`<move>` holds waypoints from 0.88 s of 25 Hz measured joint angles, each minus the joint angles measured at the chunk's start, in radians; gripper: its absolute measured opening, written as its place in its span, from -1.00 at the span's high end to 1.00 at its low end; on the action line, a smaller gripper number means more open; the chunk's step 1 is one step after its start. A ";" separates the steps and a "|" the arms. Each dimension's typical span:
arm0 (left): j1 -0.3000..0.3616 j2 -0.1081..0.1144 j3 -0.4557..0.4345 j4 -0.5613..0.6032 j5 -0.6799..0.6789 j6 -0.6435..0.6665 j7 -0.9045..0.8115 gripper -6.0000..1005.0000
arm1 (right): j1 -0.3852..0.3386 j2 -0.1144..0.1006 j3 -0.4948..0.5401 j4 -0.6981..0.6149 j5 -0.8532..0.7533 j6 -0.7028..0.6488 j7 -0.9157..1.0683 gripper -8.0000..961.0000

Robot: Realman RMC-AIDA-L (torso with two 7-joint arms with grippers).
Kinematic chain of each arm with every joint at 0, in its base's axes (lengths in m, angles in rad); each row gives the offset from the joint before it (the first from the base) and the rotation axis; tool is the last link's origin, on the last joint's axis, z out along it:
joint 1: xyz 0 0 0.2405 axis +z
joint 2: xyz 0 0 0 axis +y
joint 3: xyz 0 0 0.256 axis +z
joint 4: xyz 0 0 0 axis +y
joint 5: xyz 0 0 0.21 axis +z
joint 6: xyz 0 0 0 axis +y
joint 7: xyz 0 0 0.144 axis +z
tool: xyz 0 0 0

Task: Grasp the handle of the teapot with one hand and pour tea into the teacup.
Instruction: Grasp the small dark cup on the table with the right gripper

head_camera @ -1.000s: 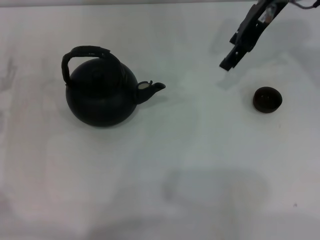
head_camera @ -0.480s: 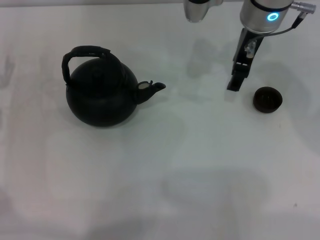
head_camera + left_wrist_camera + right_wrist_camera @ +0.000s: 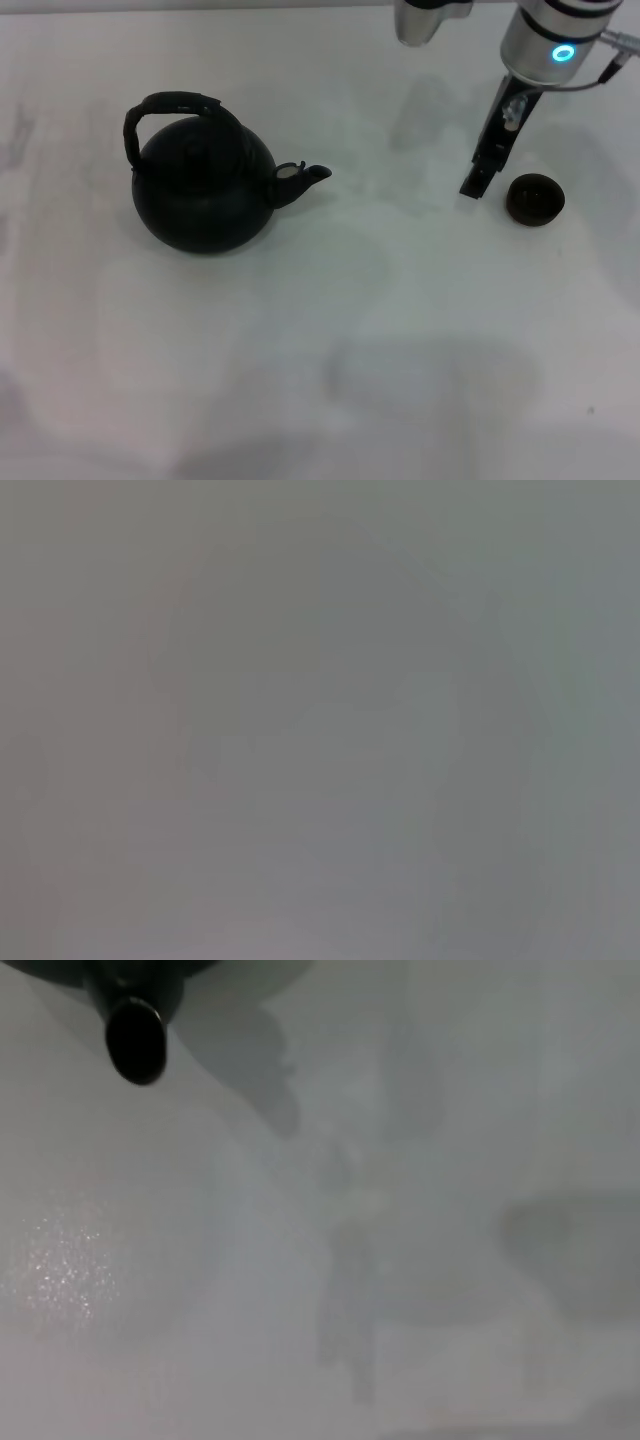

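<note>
Two dark things sit on the white table [image 3: 300,380] in the head view. Nearest, at left of centre, stands the teapot [image 3: 203,190], upright, its short spout [image 3: 305,178] pointing toward the frame's right and the handle [image 3: 170,112] arching over its lid. Farther right, well apart from it, sits the teacup [image 3: 535,199]. Just beside the cup, on its left, hangs my right gripper [image 3: 476,186], tips down near the table (whether my jaws are wide or narrow I cannot tell). My right wrist view catches the spout end at its upper left. My left gripper is not in view.
</note>
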 joint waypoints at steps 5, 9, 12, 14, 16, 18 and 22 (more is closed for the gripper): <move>-0.009 0.004 0.000 0.000 0.000 -0.001 0.000 -0.74 | -0.030 -0.001 0.009 0.013 -0.002 0.024 0.026 -0.58; -0.011 0.008 0.001 0.000 0.000 -0.001 0.000 -0.74 | -0.057 -0.002 0.037 0.015 -0.005 0.036 0.032 -0.58; -0.011 0.008 0.001 -0.001 0.000 -0.001 0.000 -0.74 | -0.068 -0.003 0.041 0.017 -0.009 0.044 0.032 -0.58; -0.011 0.008 0.002 -0.002 0.000 -0.001 0.000 -0.74 | -0.075 -0.004 0.042 0.018 -0.013 0.058 0.037 -0.57; -0.011 0.008 0.004 -0.002 0.001 -0.001 0.000 -0.74 | -0.082 -0.005 0.042 0.024 -0.018 0.069 0.048 -0.57; -0.010 0.008 0.006 -0.003 0.003 -0.001 0.000 -0.74 | -0.082 -0.006 0.042 0.028 -0.024 0.075 0.052 -0.57; -0.009 0.008 0.008 -0.003 0.005 -0.001 0.000 -0.74 | -0.084 -0.005 0.042 0.036 -0.031 0.081 0.054 -0.56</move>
